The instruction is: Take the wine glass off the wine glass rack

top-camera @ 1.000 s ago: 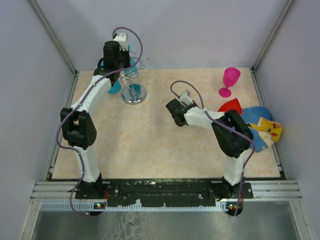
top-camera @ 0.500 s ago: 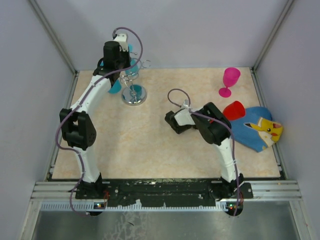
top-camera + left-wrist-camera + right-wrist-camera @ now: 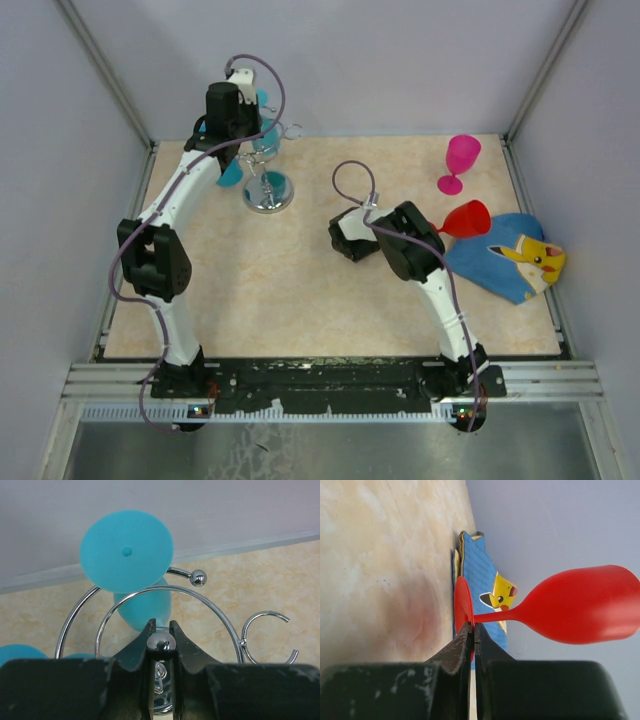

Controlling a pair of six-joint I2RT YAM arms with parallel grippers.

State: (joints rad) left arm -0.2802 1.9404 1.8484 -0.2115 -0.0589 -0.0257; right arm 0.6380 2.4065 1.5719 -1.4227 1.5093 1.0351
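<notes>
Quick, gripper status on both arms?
Left gripper: closed on the wine glass rack, at its top ball.
Right gripper: closed on the red wine glass, pinching its foot.

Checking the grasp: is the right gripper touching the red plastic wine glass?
Touching. Right wrist view: the right gripper pinches the red plastic wine glass by its foot rim.

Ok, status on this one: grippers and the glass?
Left gripper pinched on wine glass rack top ball. Right gripper shut on red wine glass foot, well away from the rack. Teal wine glass hangs on rack.
</notes>
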